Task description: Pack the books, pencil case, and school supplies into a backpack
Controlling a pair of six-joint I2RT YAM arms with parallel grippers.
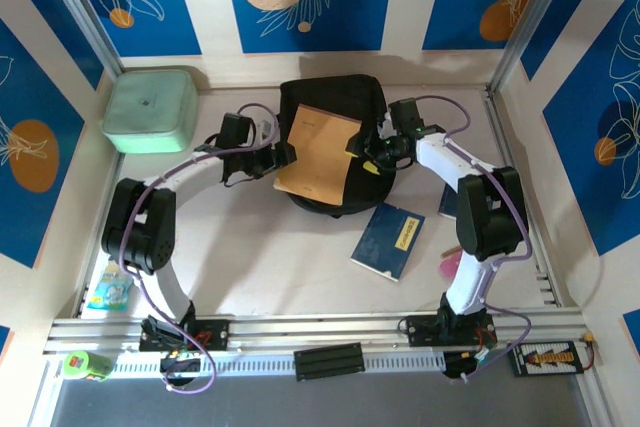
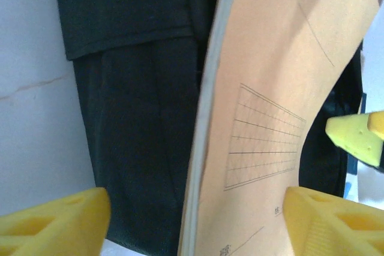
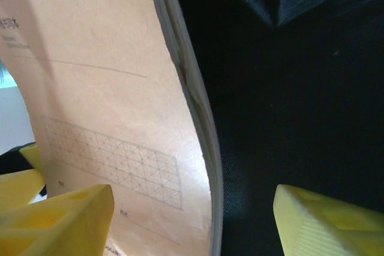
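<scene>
Book (image 1: 318, 152) lies bowed on backpack (image 1: 335, 97) at table's 12 o'clock, left gripper (image 1: 285, 155) at its 9, right gripper (image 1: 366, 155) at its 3, both jaws wide, unclamped; likely light, floppy, so pinch well in from an edge.

Nothing legible here.
Print on the tan book cover (image 3: 90, 88) and the blue book (image 1: 383, 243)'s yellow label (image 1: 407, 234) is too small.

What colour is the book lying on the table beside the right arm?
The book is dark blue with a yellow label strip, clearest from the top view.
</scene>
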